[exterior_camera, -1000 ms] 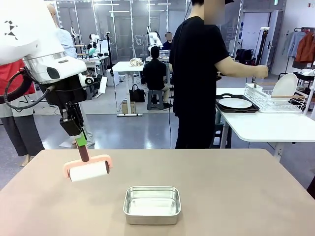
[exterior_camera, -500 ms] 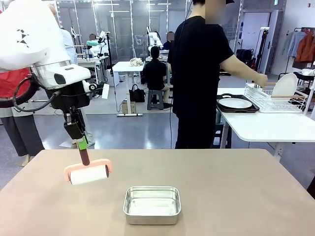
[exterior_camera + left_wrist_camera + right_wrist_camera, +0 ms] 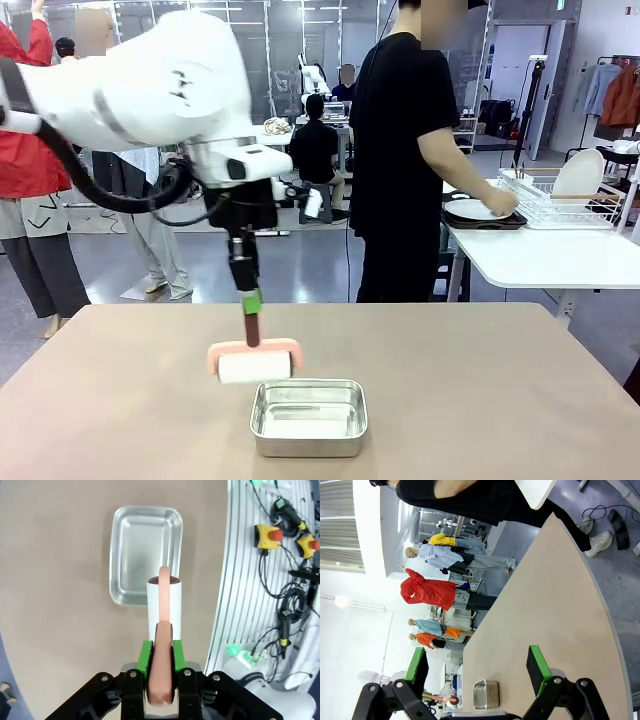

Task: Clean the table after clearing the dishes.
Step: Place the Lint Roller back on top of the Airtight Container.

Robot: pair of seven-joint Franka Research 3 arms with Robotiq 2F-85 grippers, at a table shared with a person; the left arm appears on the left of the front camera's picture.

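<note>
One beige table (image 3: 480, 380), busy workshop

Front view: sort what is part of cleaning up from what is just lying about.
Part of the job:
- table
- lint roller, shut in the left claw
- plate on its tray, at the person's hand
- steel pan

Lying about:
- dish rack

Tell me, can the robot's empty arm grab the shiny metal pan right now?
Not right now. The right gripper is open and holds nothing, but it points sideways, and bare table lies between it and the pan.
</note>
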